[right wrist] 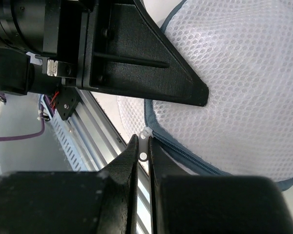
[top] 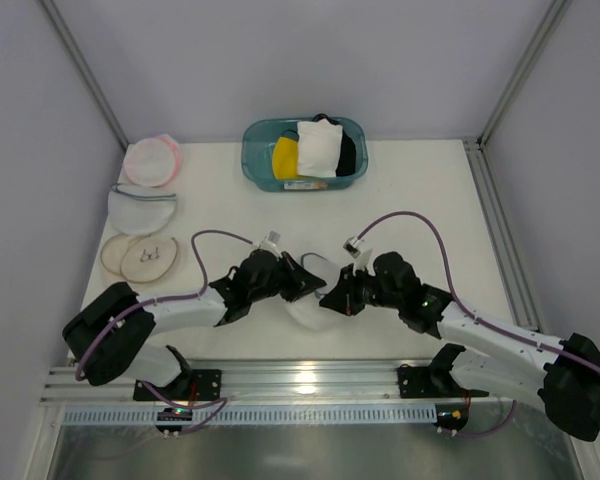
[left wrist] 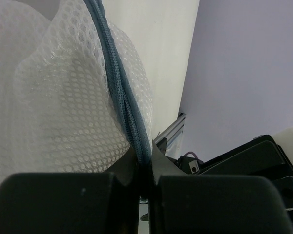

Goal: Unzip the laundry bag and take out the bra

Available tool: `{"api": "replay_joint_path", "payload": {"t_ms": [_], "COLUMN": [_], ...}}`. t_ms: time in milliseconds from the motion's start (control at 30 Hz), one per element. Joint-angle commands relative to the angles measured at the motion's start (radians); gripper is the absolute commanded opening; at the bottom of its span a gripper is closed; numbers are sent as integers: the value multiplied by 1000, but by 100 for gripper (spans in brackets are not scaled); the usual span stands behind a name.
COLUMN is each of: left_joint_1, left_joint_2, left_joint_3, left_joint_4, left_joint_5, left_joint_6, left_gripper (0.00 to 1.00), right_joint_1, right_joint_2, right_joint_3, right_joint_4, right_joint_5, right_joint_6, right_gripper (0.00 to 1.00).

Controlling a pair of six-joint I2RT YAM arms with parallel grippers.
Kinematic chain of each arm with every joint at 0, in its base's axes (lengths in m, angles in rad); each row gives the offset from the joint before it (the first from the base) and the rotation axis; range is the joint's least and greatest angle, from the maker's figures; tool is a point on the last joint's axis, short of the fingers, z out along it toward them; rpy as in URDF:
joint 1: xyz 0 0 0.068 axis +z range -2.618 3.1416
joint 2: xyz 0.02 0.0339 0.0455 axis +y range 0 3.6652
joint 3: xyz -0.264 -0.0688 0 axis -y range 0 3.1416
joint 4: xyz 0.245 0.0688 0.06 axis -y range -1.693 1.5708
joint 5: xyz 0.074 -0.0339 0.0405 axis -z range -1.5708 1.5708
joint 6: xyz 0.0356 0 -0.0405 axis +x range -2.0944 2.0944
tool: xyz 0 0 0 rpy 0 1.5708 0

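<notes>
The laundry bag, white mesh with a grey-blue zipper rim, lies between both grippers at the table's near middle. My left gripper is shut on the bag's zipper rim, with the mesh bulging to the left of the left gripper. My right gripper is shut on the small white zipper pull at the end of the zipper, seen in the right wrist view between the right gripper's fingertips. The mesh dome lies beyond. The bra is not visible.
A teal bin at the back holds a yellow garment, a white pad and something black. At the left lie a pink-rimmed pouch, a white mesh pouch and a beige-rimmed pouch. The metal rail runs along the near edge.
</notes>
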State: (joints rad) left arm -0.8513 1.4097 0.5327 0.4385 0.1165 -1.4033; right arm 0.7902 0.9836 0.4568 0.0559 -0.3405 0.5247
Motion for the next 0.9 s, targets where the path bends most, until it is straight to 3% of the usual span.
{"api": "replay_joint_path", "payload": {"t_ms": [0,300,467,867], "left_joint_1": [-3,24,66,173], "left_joint_2": [-5,-48,-90,-130], "left_joint_3": [20,1,3,36], "left_joint_4": [17,-58,-128,-250], "left_joint_5": [-29,-51,-25,112], "left_joint_6": [10,50,110,260], "left_gripper": [0,0,0,0], "right_joint_1": [6,6,6,6], "right_joint_2": [-37,0,-5,26], "right_joint_3": [13,124,120,146], "right_joint_4": [-7,-342,-493,-579], "right_joint_5": [1,8,130,336], "right_joint_6": [-14,-77,-84,-61], "right_gripper": [4,4,4,4]}}
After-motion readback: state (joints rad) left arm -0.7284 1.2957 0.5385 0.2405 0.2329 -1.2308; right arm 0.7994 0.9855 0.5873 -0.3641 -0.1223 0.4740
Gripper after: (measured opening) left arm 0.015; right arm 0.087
